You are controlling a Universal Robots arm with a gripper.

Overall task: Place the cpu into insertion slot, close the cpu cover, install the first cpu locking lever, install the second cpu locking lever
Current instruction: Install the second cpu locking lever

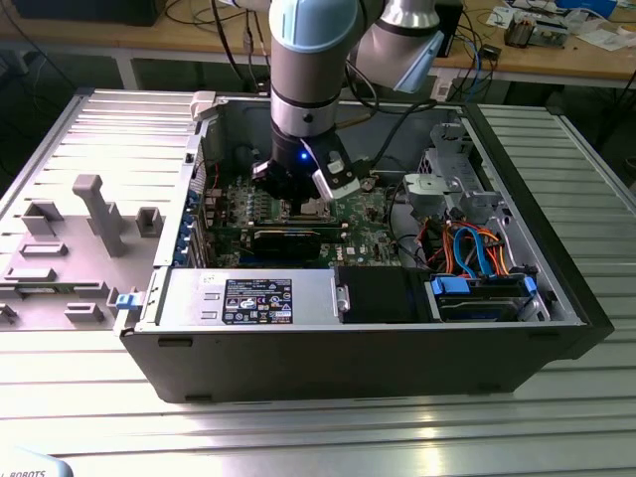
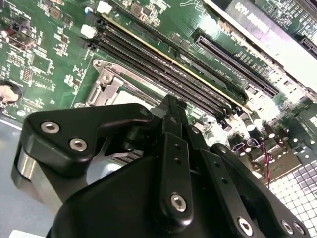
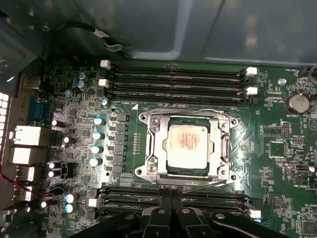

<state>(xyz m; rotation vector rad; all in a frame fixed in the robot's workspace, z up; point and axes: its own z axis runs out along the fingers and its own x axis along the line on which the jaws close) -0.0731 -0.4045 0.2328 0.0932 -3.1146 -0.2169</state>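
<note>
Chip [image 3: 187, 144]: flat metal top, dull silvery-grey, faint reddish smudge.
Cover frame [image 3: 225, 148]: thin bright metal, shiny, around the chip on every side.
Circuit board [image 3: 277, 163]: green, glossy lacquer.
Memory slots [image 3: 173, 79]: matt black plastic, white plastic end clips.
Gripper [image 2: 171, 111]: matt black links, bright steel screws.
Computer case [image 1: 348, 353]: dark grey painted metal, smooth.
Table [image 1: 328, 427]: ribbed bare aluminium, reflective.

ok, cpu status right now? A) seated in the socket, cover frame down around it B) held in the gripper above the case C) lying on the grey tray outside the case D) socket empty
A: in the first wrist view the cpu sits in the insertion slot with the cpu cover framing it.
</note>
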